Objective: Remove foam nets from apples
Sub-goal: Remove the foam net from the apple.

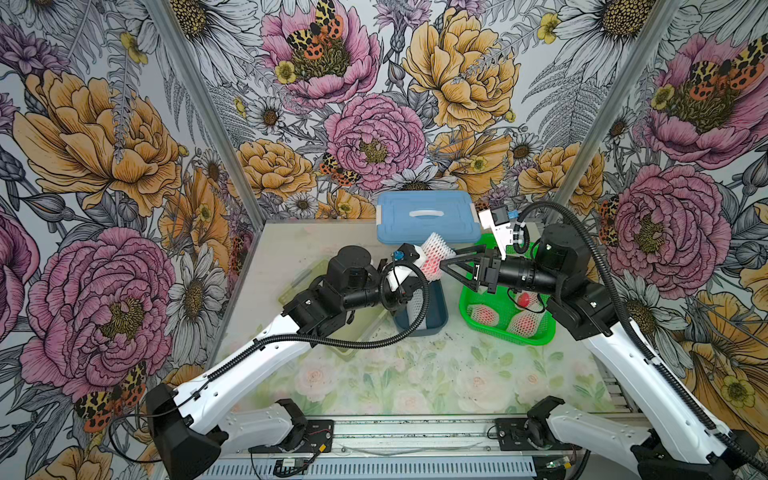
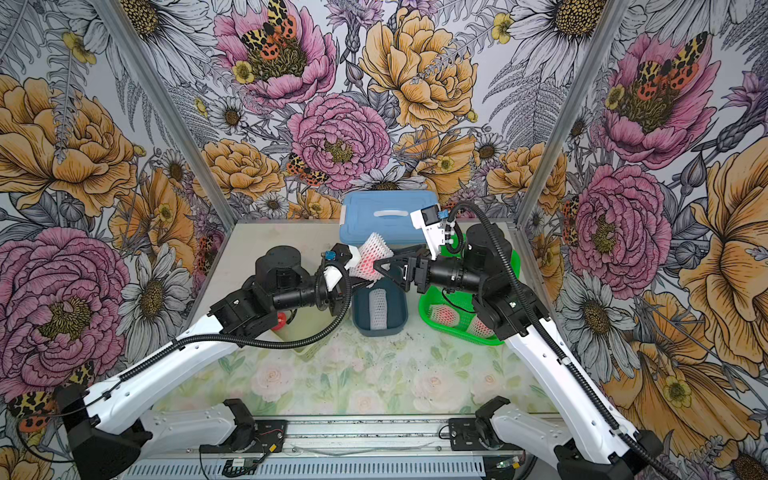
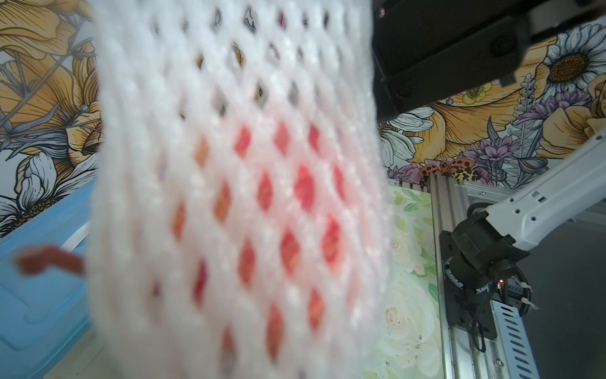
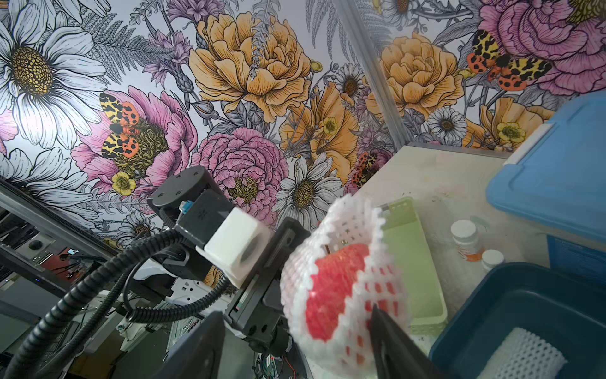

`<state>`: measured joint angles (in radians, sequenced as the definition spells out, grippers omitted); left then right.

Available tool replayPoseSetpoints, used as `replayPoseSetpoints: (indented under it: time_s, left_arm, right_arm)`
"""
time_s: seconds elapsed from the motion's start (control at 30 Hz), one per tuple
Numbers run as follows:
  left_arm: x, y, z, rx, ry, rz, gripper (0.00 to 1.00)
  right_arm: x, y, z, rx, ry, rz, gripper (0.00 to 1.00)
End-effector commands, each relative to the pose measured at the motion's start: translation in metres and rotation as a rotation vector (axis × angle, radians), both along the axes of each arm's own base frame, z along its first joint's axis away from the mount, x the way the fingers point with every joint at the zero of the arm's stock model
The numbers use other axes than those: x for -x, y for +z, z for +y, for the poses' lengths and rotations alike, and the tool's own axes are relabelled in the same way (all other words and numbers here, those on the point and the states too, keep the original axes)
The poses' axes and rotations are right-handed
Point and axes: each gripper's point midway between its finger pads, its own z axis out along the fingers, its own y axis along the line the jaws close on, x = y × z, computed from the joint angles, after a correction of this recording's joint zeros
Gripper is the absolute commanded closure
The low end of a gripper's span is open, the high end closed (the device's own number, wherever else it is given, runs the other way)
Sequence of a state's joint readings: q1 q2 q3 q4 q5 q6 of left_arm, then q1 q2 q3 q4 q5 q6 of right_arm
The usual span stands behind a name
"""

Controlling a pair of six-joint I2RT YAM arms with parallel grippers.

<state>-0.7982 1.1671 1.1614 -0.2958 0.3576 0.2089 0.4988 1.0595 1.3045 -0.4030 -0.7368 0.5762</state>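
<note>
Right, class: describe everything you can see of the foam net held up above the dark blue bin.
The foam net is a white, soft-looking mesh sleeve with diamond holes and a frilly open end. A red apple sits inside, showing through. It hangs in the air, tilted, gripped by the shut left gripper; the open right gripper flanks it.

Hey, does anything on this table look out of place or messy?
Two white pill bottles stand on the table beside the blue box and look unrelated to the job. Dark specks are scattered on the table in front of the dark blue bin.
</note>
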Motion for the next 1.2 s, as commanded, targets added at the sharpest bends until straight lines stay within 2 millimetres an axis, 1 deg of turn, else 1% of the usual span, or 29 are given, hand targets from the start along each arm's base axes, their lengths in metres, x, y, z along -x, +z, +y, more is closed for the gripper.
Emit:
replayPoseSetpoints:
  time_s: [0.0,0.07,0.1,0.27,0.3,0.37,0.43,0.47,0.5,0.57,0.67,0.77,0.9,1.03,1.1,1.13,1.17]
  left_arm:
    - [0.01,0.007,-0.003,0.022,-0.05,-0.017,1.0]
    - [0.013,0.005,-0.005,0.015,-0.06,-0.021,1.0]
    - [0.014,0.003,-0.006,0.008,-0.061,-0.023,1.0]
    - [0.013,0.001,-0.007,-0.001,-0.054,-0.025,1.0]
    - [0.013,0.002,-0.007,-0.001,-0.055,-0.028,0.95]
    - [0.013,0.001,-0.008,-0.003,-0.057,-0.028,0.67]
    - [0.012,0.002,-0.008,-0.002,-0.057,-0.03,0.42]
    - [0.011,0.001,-0.008,-0.003,-0.052,-0.029,0.28]
    - [0.01,0.002,-0.008,-0.002,-0.049,-0.03,0.16]
    - [0.008,0.001,-0.008,-0.005,-0.04,-0.031,0.01]
    - [0.003,0.002,-0.005,-0.001,-0.004,-0.041,0.01]
    - [-0.003,0.008,-0.001,0.025,0.037,-0.073,0.01]
    - [-0.006,0.02,0.0,0.055,0.047,-0.107,0.01]
    - [-0.008,0.025,-0.001,0.06,0.052,-0.124,0.01]
    - [-0.008,0.029,0.0,0.071,0.055,-0.135,0.03]
    - [-0.007,0.031,0.0,0.076,0.053,-0.138,0.05]
    - [-0.007,0.031,0.0,0.073,0.05,-0.134,0.1]
  right_arm:
    - [-0.003,0.002,-0.001,0.011,-0.022,-0.028,0.3]
    - [-0.004,0.003,0.0,0.012,-0.017,-0.033,0.35]
    - [-0.005,0.004,0.001,0.012,-0.015,-0.032,0.4]
    - [-0.008,0.001,0.003,0.015,-0.016,-0.021,0.66]
    - [-0.008,0.001,0.003,0.016,-0.016,-0.019,0.72]
    - [-0.007,0.002,0.001,0.014,-0.021,-0.023,0.82]
    - [-0.007,0.003,0.0,0.013,-0.029,-0.029,0.95]
    - [-0.007,0.004,-0.001,0.012,-0.034,-0.03,1.0]
    - [-0.007,0.004,-0.002,0.012,-0.036,-0.031,1.0]
    - [-0.008,0.003,-0.002,0.011,-0.038,-0.03,1.0]
    - [-0.006,0.004,-0.002,0.008,-0.025,-0.024,1.0]
    - [-0.003,0.003,0.001,0.004,-0.001,-0.014,1.0]
    - [0.001,0.004,0.002,-0.001,0.019,-0.007,1.0]
    - [0.003,0.002,0.002,-0.001,0.023,-0.005,1.0]
    - [0.002,-0.001,0.002,0.003,0.016,-0.002,1.0]
    - [0.002,-0.002,0.002,0.004,0.014,0.0,1.0]
    - [0.002,-0.002,0.001,0.004,0.012,0.002,1.0]
